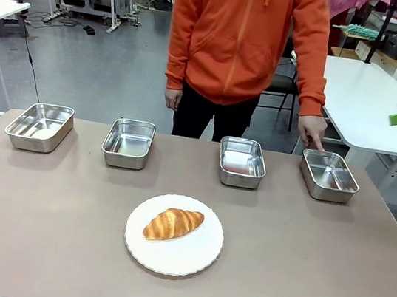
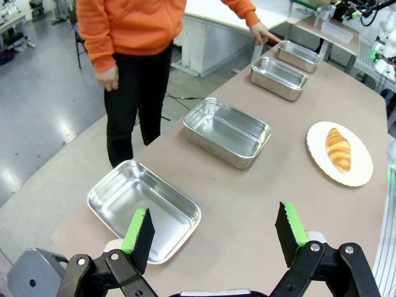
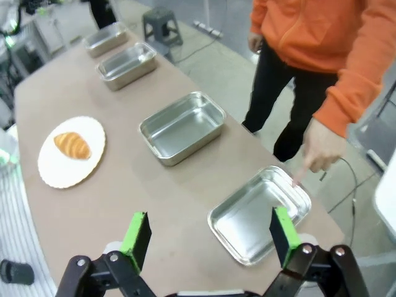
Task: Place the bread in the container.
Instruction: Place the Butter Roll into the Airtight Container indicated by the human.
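bread (image 1: pixel 173 224) on white plate (image 1: pixel 184 257); person's finger (image 1: pixel 318 145) at rim of rightmost container (image 1: pixel 328 191); left and right jaws apart

Bare table (image 1: pixel 329 273) is lying open left and right of the white plate (image 1: pixel 182 259), and a free strip is running between it and the far row of trays (image 1: pixel 125 158). The bread (image 1: pixel 173 224) is sitting uncovered from above. The person's hand (image 1: pixel 310 130) is reaching down to the far rim of the rightmost container (image 1: pixel 330 192), crowding that side; its near side is standing clear.
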Robot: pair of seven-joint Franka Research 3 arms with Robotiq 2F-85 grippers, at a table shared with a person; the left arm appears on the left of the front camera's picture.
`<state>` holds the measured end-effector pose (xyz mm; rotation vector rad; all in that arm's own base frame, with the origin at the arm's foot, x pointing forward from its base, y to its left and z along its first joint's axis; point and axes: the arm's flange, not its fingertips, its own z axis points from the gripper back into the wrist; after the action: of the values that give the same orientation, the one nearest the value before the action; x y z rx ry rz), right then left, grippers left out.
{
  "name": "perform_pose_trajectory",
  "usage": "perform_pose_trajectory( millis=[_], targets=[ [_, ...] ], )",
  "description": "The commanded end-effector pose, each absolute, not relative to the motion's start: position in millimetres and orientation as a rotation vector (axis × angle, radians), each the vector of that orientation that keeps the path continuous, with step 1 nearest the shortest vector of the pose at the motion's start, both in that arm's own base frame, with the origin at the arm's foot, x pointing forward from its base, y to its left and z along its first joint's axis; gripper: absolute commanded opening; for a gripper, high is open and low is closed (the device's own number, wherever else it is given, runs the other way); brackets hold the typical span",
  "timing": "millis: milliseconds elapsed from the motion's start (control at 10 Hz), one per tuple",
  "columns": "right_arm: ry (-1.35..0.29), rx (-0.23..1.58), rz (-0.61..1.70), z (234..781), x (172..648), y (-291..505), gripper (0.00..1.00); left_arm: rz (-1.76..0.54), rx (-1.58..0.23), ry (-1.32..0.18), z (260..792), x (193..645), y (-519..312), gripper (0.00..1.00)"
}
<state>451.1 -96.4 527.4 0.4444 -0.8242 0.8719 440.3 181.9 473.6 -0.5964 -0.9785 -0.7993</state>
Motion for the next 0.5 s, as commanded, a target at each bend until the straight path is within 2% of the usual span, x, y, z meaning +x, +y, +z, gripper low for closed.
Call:
perform_pose_trajectory(
  millis=[0, 200, 400],
  targets=[
    [-0.713, 0.369, 1.003, 514, 449, -37, 1.00, -0.811, -0.600, -0.993, 475, 438, 183, 1.00],
    [-0.574, 0.325, 1.138, 472, 441, 27, 1.00, -0.811, -0.600, -0.993, 475, 438, 183, 1.00],
    [-0.475, 0.323, 1.306, 433, 413, 89, 1.00, -0.811, -0.600, -0.993, 475, 438, 183, 1.00]
  ],
)
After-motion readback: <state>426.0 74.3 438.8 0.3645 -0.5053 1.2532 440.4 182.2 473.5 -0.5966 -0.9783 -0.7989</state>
